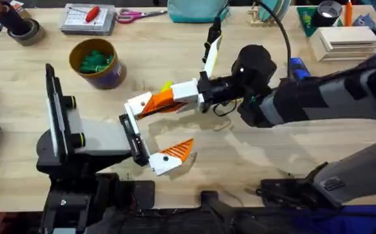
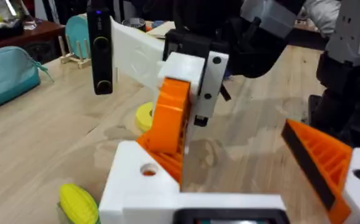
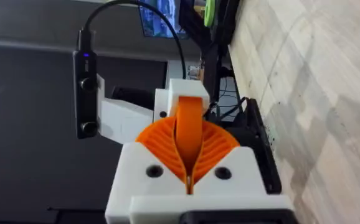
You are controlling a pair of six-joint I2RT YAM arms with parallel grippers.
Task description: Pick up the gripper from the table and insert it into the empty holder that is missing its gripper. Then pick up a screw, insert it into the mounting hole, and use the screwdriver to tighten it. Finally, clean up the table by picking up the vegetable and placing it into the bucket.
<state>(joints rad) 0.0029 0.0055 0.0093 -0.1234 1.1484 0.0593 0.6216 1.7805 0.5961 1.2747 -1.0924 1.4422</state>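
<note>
1. The right gripper (image 3: 189, 163) has its fingers clenched on the loose gripper (image 3: 190, 115), gripping it by the flanks. This leaves the base end free to seat.
2. The loose gripper hangs beyond the right fingertips, its lower end meeting the holder (image 2: 139, 180). Whether it is fully seated cannot be told.
3. The left gripper (image 1: 150, 133) is spread wide and grasps nothing. The gap appears to give the part room to enter.
4. The corn (image 2: 77, 202) lies on the bench (image 2: 37, 143) just beside the holder, and the bucket (image 1: 99, 76) stands well apart. Judgement: insertion is in hand, while the screw and clean-up are outstanding.
</note>
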